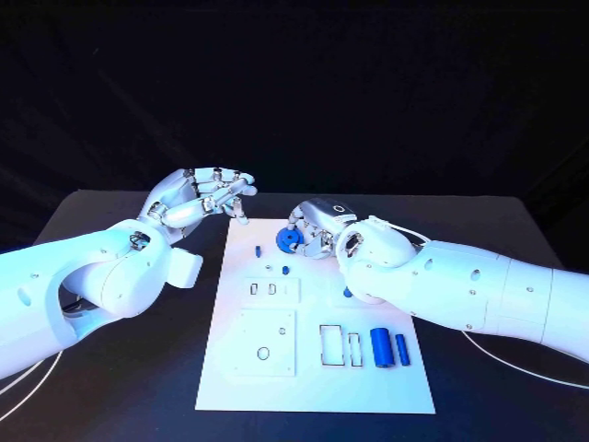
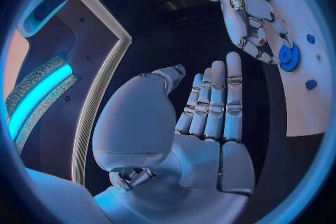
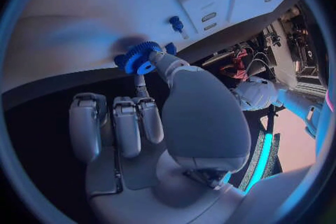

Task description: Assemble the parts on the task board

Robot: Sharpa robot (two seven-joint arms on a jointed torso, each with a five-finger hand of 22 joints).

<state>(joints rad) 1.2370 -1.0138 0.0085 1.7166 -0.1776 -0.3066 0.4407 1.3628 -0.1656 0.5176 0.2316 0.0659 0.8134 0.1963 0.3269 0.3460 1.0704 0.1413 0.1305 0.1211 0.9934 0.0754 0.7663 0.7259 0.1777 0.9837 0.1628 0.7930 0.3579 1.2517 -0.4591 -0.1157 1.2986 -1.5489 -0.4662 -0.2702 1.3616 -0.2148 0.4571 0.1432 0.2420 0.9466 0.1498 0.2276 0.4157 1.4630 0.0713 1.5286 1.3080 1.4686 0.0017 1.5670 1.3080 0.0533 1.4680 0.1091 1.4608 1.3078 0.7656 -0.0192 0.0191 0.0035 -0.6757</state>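
Observation:
The white task board (image 1: 315,387) lies in the middle of the black table. My right hand (image 1: 318,224) is over its far end and pinches a blue gear (image 1: 289,241) between thumb and a finger; the gear (image 3: 142,57) is low over the board, and I cannot tell if it touches. In the left wrist view the gear (image 2: 288,56) shows under the right hand (image 2: 252,22). My left hand (image 1: 204,198) hovers by the board's far left corner, and its palm (image 2: 203,123) holds nothing, fingers partly curled. A small blue peg (image 1: 258,249) and a blue piece (image 1: 279,270) lie near the gear.
Two blue cylinders (image 1: 381,347) (image 1: 402,348) lie at the board's near right, beside narrow rectangular slots (image 1: 332,344). Two raised white plates (image 1: 271,290) (image 1: 266,343) sit on the board's left half. My right forearm (image 1: 480,290) covers the board's right edge.

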